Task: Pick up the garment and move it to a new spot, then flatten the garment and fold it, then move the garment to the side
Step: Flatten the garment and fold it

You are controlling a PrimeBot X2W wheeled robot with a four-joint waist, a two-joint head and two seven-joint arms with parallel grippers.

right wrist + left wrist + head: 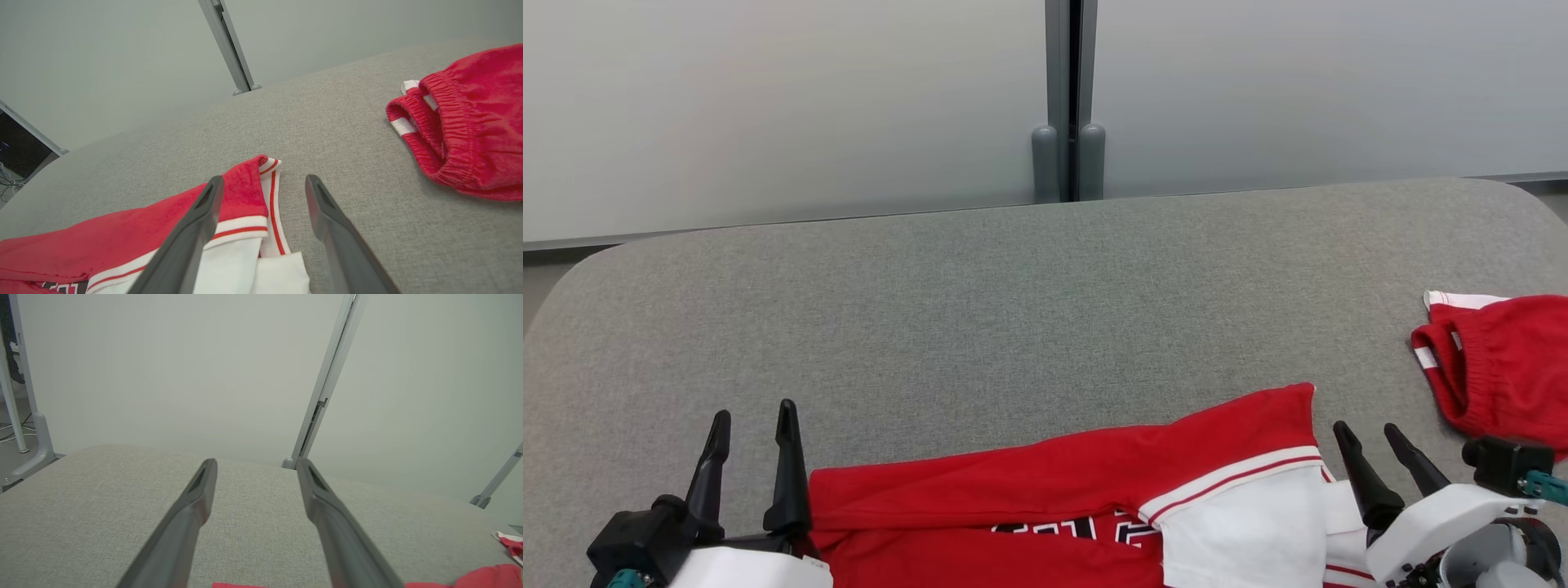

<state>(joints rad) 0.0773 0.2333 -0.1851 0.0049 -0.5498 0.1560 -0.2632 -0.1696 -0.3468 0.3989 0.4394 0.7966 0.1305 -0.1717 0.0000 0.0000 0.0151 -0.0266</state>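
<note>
A red garment (1078,490) with white sleeves, red-striped trim and dark lettering lies partly folded at the near edge of the grey table (980,310). Its striped cuff (269,192) shows in the right wrist view, between that gripper's fingers. My left gripper (753,425) stands open just left of the garment's left edge, nothing between its fingers. My right gripper (1372,437) is open beside the garment's right end, also holding nothing. In the left wrist view the left gripper (255,465) points over bare table, with a sliver of the red garment (239,585) at the bottom.
A second red piece with an elastic waistband and white trim (1494,367) lies crumpled at the table's right edge, also seen as red shorts-like cloth (470,126). Frosted partition panels with a grey post (1068,98) stand behind the table.
</note>
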